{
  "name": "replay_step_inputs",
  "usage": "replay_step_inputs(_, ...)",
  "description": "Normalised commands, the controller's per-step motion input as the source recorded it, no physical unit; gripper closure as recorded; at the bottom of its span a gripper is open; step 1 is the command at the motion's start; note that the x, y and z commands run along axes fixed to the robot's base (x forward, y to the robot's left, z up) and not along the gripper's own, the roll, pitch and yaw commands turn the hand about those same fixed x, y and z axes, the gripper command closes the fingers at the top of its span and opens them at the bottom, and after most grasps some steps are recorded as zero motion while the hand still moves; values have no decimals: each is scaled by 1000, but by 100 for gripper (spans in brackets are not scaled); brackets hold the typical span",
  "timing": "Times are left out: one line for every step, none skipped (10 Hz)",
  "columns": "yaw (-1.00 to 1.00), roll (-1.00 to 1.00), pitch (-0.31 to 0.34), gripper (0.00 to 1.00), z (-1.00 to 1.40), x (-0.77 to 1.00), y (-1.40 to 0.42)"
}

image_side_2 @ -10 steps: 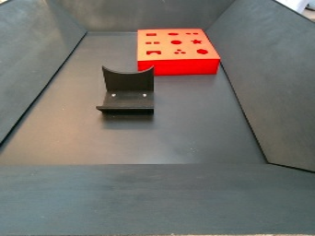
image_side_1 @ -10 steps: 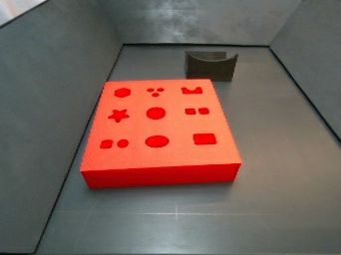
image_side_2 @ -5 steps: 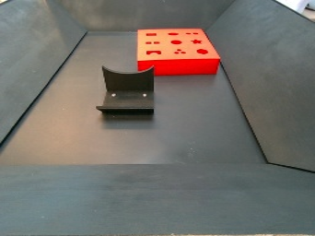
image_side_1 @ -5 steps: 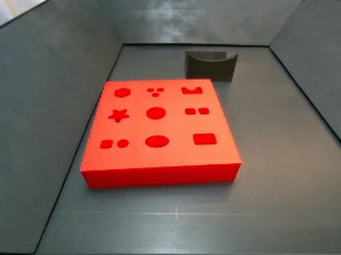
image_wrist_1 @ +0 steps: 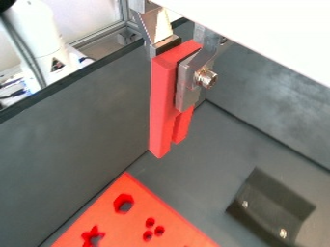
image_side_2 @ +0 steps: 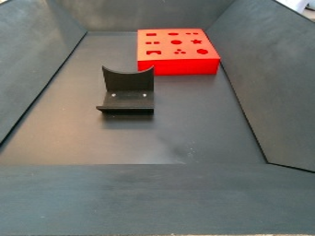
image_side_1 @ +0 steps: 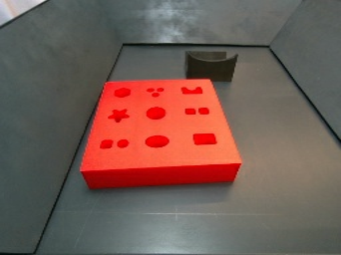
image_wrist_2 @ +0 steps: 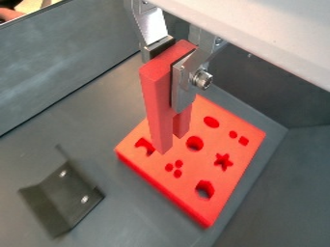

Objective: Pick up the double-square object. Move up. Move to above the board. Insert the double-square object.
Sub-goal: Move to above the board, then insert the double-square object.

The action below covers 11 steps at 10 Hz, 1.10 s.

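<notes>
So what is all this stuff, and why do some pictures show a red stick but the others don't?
It's a robot arm working inside a grey bin. Two cameras ride on the arm's wrist, so they look down past its gripper: two flat silver fingers that pinch things. They are pinching the red stick, the double-square object, which hangs upright, high in the air.

The other two cameras stand beside the bin. They only see the floor, so the arm and stick are out of their pictures.

On the floor lies the board, a big flat red block with holes shaped like a star, circles, squares and a hexagon. The dark grey curved piece is the holder, empty now. In a wrist view the stick hangs above the board's near edge, not in a hole yet.
</notes>
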Motion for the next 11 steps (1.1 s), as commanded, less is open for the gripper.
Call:
replay_step_inputs(9, 5, 83, 100, 2, 243, -1000)
replay_step_inputs(12, -2, 91, 100, 2, 258, -1000)
replay_step_inputs(5, -1, 97, 100, 6, 274, -1000)
replay_step_inputs(6, -6, 102, 100, 11, 284, -1000)
replay_step_inputs(9, 10, 110, 100, 16, 279, -885)
replay_step_inputs(9, 16, 114, 100, 22, 220, -622)
replay_step_inputs(2, 30, 118, 100, 23, 141, -295)
replay_step_inputs(4, 32, 102, 100, 27, 95, -171)
replay_step_inputs(0, 0, 0, 100, -54, 0, 0)
replay_step_inputs(0, 30, 0, 100, -226, 66, 0)
replay_step_inputs(-60, 81, 0, 100, -489, 306, 0)
